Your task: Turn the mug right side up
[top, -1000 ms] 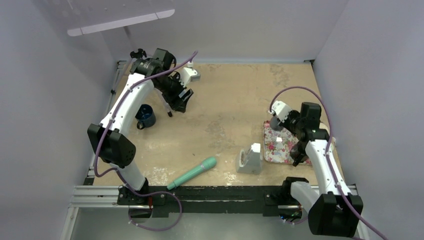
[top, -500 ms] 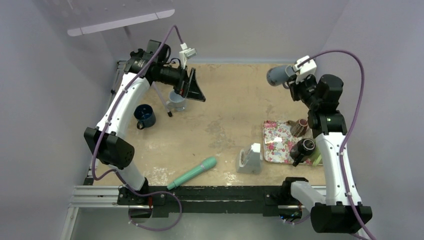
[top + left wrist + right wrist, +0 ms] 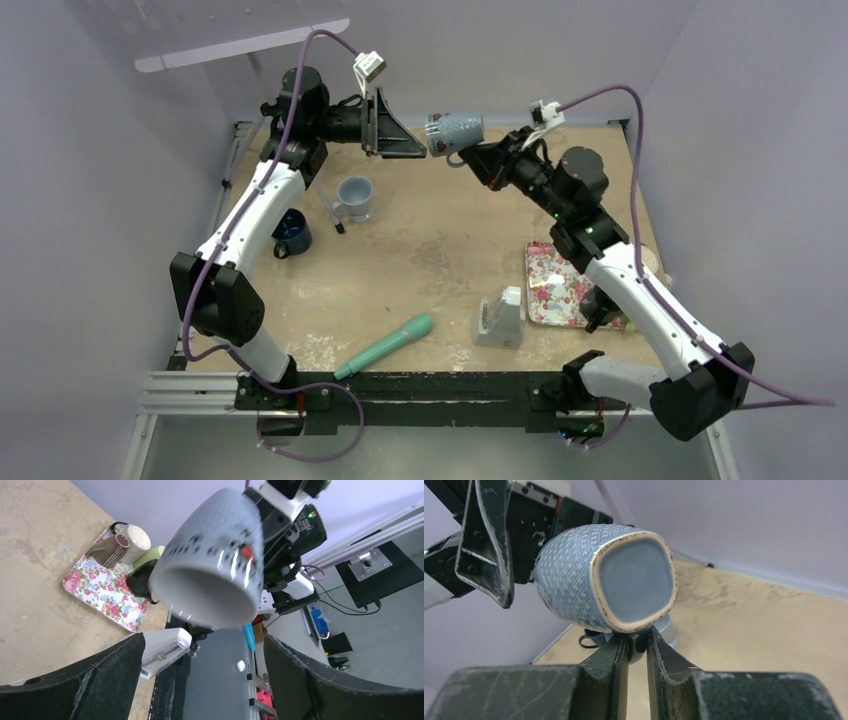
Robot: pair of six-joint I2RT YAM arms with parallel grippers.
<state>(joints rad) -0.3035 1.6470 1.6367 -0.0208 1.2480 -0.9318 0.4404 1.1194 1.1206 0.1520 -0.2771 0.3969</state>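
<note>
Pale blue-grey ceramic mug with a lattice-embossed wall (image 3: 455, 131) is in mid-air at top centre of the overhead view. It lies on its side, base toward the right wrist camera and mouth toward the left one.

Right gripper (image 3: 462, 153) is clenched under the body. The fingers (image 3: 616, 660) are nearly together on what looks like the handle, though the contact itself is mostly hidden. Left gripper (image 3: 400, 135) is spread wide just beside the mouth, not touching.

Handling, my read: rigid glazed ceramic with some weight, and it chips if dropped from here onto the wooden tabletop (image 3: 450, 250). A handle-only pinch lets the body swing about the fingers. The lattice gives more bite than the smooth base ring. Better hold: left fingers across the body or over the rim wall, seated before the right lets go, then roll mouth-up and set it down.
</note>
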